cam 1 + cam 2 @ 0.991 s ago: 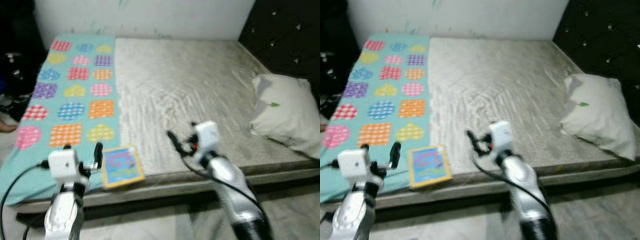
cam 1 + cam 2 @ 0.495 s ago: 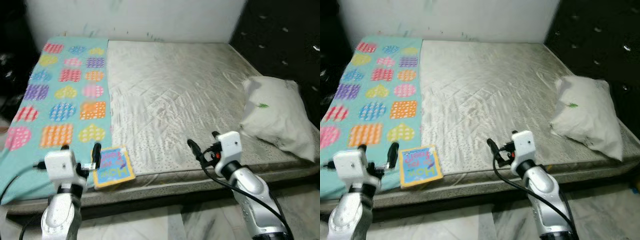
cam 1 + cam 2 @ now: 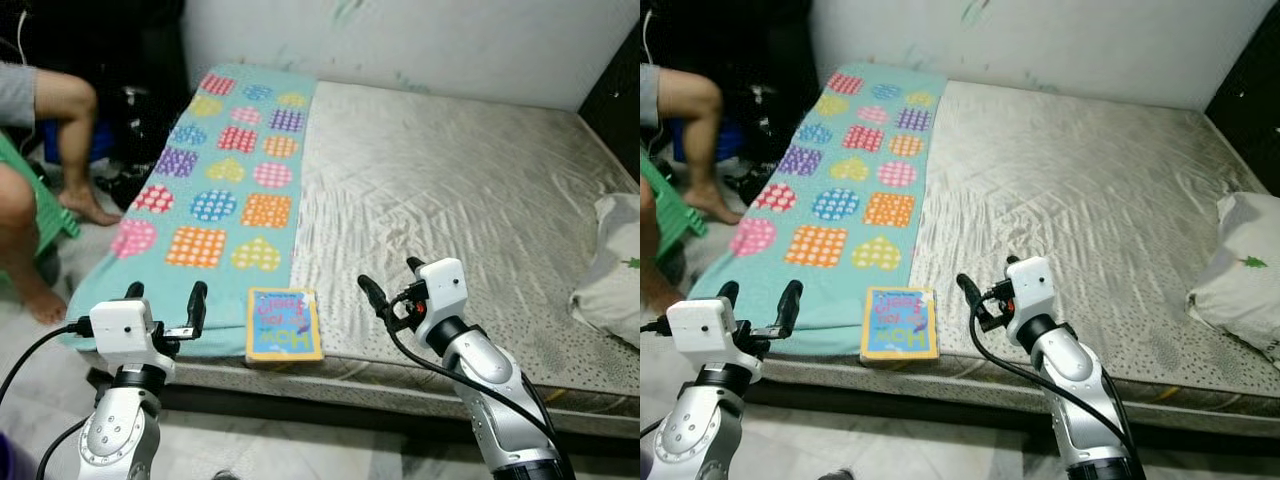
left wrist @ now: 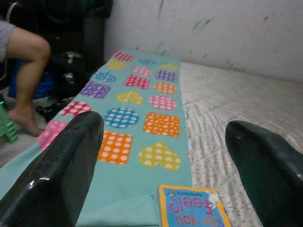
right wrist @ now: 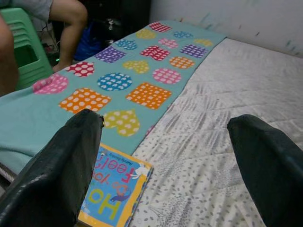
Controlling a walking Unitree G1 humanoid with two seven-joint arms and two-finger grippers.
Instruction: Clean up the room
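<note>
A: While both arms hover at the near edge of the bed, what do you have in front of you?

B: I see a wide grey mattress sheet (image 3: 470, 190), wrinkled and faintly speckled, across the centre of the head view. Along its left side lies a smooth teal blanket (image 3: 225, 180) printed with dotted hearts and checked squares. A flat, rectangular picture book with a yellow border and blue cover (image 3: 283, 324) sits low in the frame, half on the blanket's edge, half on the sheet, close to the mattress edge.

A: And the claws?

B: My left gripper (image 3: 163, 303) is at lower left, its two glossy black fingers spread apart, holding nothing, just left of the book. My right gripper (image 3: 389, 283) is lower centre-right, fingers also spread and empty, just right of the book over the sheet.

A: Anything else?

B: A soft, crumpled white pillow (image 3: 612, 275) at the right edge, and a seated person's bare legs (image 3: 45, 150) at upper left beside a green plastic stool (image 3: 38, 200).
</note>
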